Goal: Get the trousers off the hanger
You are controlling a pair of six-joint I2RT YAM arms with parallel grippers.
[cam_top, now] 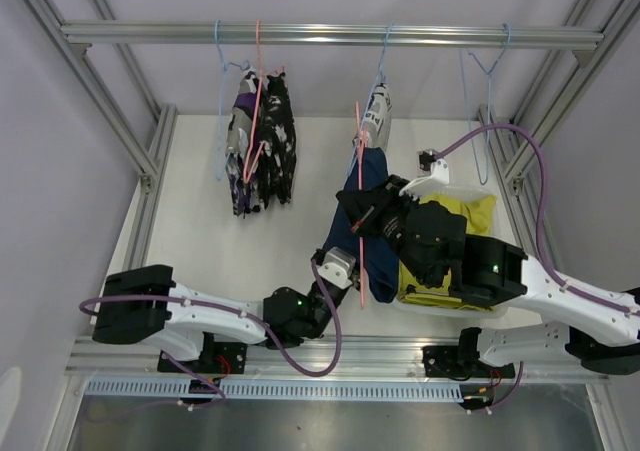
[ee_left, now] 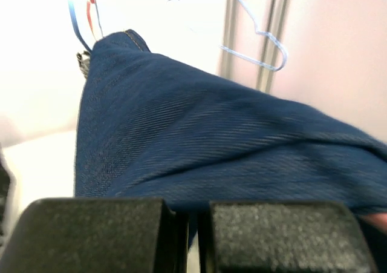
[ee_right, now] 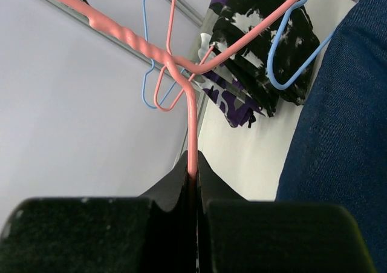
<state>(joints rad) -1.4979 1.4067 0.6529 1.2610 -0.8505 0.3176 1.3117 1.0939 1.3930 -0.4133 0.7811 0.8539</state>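
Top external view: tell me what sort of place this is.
Probably a robot lab test cell, not a home wardrobe: a bare aluminium frame rail carries wire hangers, some with patterned trousers, above a white table with a left arm and right arm bolted at its near edge.

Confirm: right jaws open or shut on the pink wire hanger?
Shut. In the right wrist view the pink wire hanger runs straight down between the right jaws, which press together on it with no gap.

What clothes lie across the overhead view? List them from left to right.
Left to right: patterned trousers → navy trousers → yellow-green trousers.
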